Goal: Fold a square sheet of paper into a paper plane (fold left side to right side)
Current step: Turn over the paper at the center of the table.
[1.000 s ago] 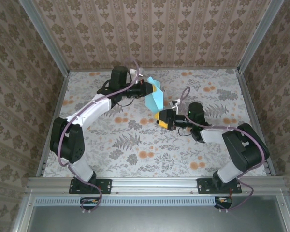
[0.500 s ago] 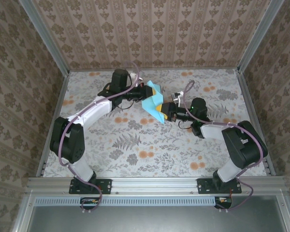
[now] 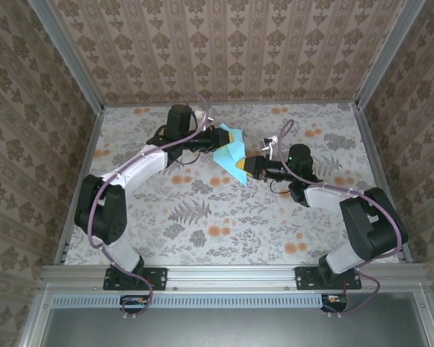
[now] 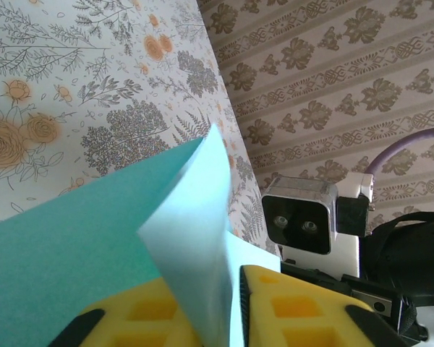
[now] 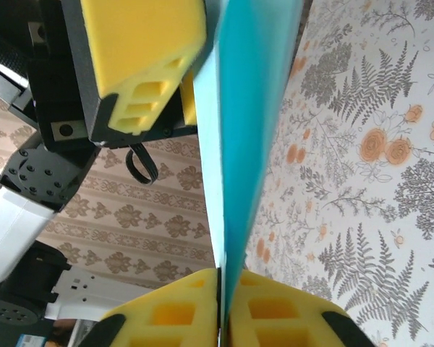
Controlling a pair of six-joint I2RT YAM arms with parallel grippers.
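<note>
**Above the bench, just far of centre: two grippers at the sheet**

Between the two arms, the square sheet of paper (image 3: pixel 230 147) stands on edge, raised off the floral bench (image 3: pixel 166 224) and not lying flat. It is already partly doubled over: the left wrist view shows two layers meeting at a sharp raised edge.

**Gripper states**
- Right gripper (image 3: pixel 247 170): clenched on the near, lower part of the sheet. In the right wrist view its yellow pads (image 5: pixel 170 314) meet with only the paper edge between them.
- Left gripper (image 3: pixel 215 139): placed at the far-left edge of the sheet, with the paper running between its pads (image 4: pixel 296 303). A narrow gap shows beside the paper there. This gripper is opening to let go.

**Step in hand (judgement)**
This appears to be a mid-air regrasp within the left-to-right fold. The sheet is held by the right gripper and no finished dart shape is visible. The task is judged to be at an early or middle stage.

**Next move calls for (judgement)**
1. Let the left gripper finish releasing the sheet before either arm travels. Pulling with both clamped risks tearing or skewing the thin paper.
2. Lower the sheet to the bench so that the layers lie flat.
3. Bring the left edge onto the right edge and check that the corners match.
4. Press along the fold line to set the crease.
</note>
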